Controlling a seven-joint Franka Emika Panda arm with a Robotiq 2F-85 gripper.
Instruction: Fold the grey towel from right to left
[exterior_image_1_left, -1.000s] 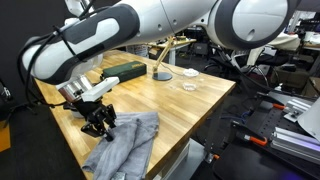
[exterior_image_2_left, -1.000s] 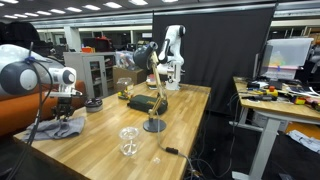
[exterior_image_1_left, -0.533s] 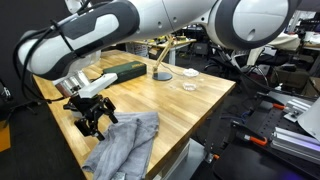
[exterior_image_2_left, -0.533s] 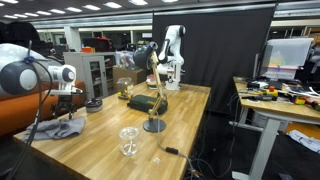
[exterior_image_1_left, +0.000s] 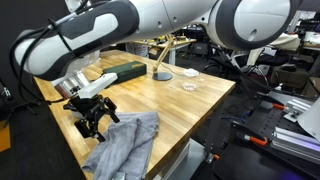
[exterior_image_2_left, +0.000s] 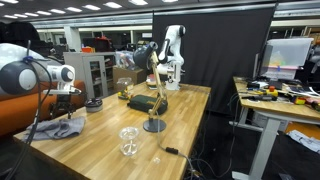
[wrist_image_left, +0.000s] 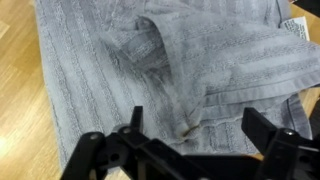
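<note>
While hanging just above the grey towel, grips nothing with the gripper: jaws spread wide, likely to leave the cloth lying free. Leaves that towel rumpled at a corner of the wooden table, one layer lapped over another, apparently mid-fold. Farther along, shows a clear glass dish, seemingly empty; contents of a dark bowl impossible to tell.

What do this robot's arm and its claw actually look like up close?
The arm is built of thick, rounded white shells joined by black bands. At its end sits a black gripper with two angular, jointed fingers. A thin dark cable hangs beside it.
</note>
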